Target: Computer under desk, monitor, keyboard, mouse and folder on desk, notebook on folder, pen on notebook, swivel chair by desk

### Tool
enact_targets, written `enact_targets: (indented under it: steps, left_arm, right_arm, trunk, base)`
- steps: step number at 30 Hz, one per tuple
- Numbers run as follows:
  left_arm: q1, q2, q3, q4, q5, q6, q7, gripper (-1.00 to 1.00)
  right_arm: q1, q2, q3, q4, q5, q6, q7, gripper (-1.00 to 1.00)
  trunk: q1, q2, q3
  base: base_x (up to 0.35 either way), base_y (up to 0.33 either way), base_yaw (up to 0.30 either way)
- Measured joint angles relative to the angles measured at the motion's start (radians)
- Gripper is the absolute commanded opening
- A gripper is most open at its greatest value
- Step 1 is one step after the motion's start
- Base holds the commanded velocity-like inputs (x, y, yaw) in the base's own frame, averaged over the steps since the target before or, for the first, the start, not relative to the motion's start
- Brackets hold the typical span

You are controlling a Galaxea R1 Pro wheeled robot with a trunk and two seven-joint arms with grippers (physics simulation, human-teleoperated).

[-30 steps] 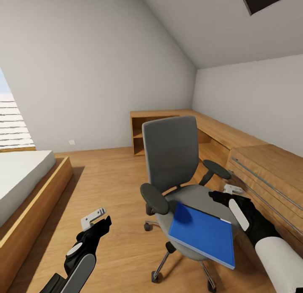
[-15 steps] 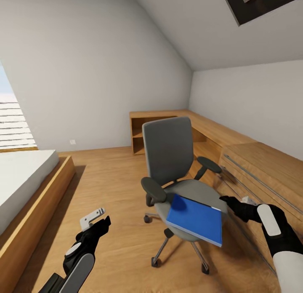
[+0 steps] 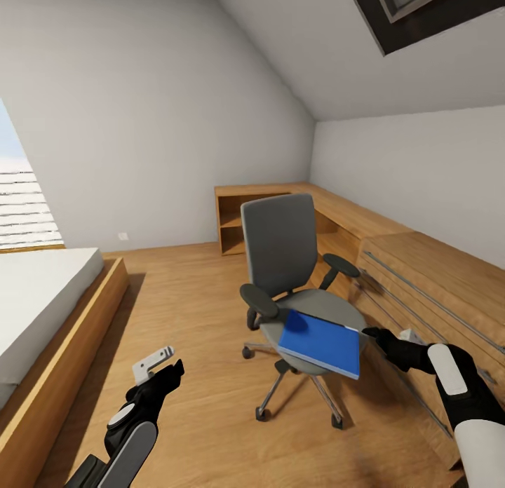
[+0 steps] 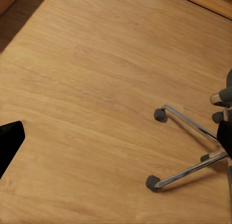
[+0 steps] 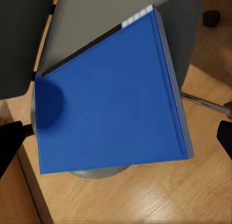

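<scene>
One pincer (image 3: 379, 333) beside folder (image 3: 320, 343).

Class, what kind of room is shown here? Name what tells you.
Probably an attic bedroom: a bed on a wooden platform, a sloped ceiling with a skylight, and a swivel chair.

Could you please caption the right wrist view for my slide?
Blue folder lying on the grey swivel chair seat, above wooden floor.

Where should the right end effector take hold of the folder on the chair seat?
Probably the folder edge overhanging the swivel chair seat's front, nearest the right end effector. It lies flat and thin, so only an overhanging edge lets fingers pinch above and below.
</scene>
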Motion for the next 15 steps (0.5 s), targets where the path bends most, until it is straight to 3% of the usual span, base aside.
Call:
enact_targets:
  steps: [7,15]
  left_arm:
    - [0.000,0.000,0.000,0.000,0.000,0.000,0.000,1.00]
    - [0.000,0.000,0.000,0.000,0.000,0.000,0.000,1.00]
  right_arm:
    - [0.000,0.000,0.000,0.003,0.000,-0.004,0.001,1.00]
    - [0.000,0.000,0.000,0.024,0.000,-0.008,0.001,1.00]
  trunk:
    - [0.000,0.000,0.001]
    - [0.000,0.000,0.004]
  base:
    - [-0.065,0.052,-0.123]
    - [-0.221,0.206,-0.240]
